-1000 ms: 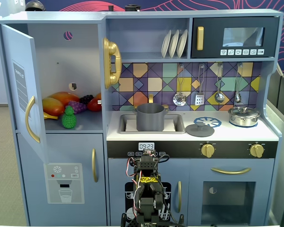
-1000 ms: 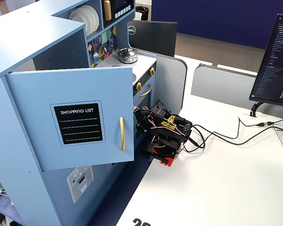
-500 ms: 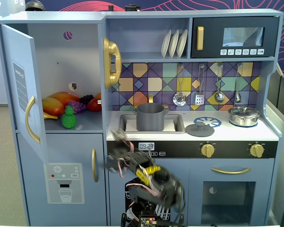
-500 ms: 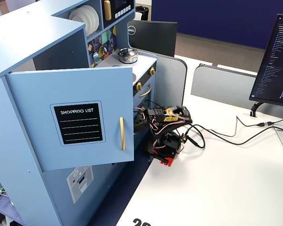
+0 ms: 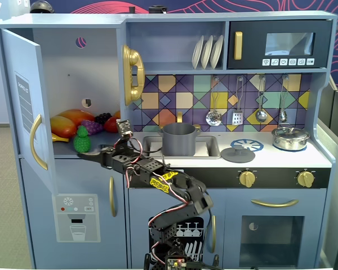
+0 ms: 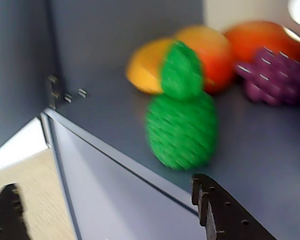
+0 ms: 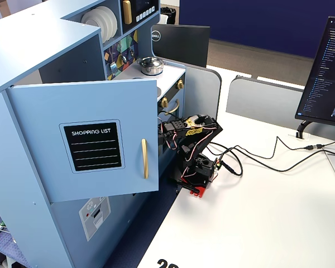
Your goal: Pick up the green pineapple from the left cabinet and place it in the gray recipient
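The green pineapple (image 5: 81, 139) stands upright at the front edge of the shelf in the open left cabinet (image 5: 73, 67). In the wrist view it (image 6: 182, 125) is just ahead of the right finger (image 6: 217, 210), blurred. My gripper (image 5: 89, 155) reaches in from the right, just below and in front of the pineapple. It is open (image 6: 102, 182) and empty, and it touches nothing. The gray recipient (image 5: 178, 139) sits in the sink to the right. In a fixed view from the side, the open cabinet door (image 7: 89, 145) hides the gripper and the pineapple.
Behind the pineapple lie purple grapes (image 5: 93, 125), an orange-yellow mango (image 5: 73, 118), a banana (image 5: 59, 136) and red fruit. The cabinet door (image 5: 25, 112) stands open at the left. A silver lidded pot (image 5: 290, 138) and a gray lid (image 5: 238, 154) are on the counter.
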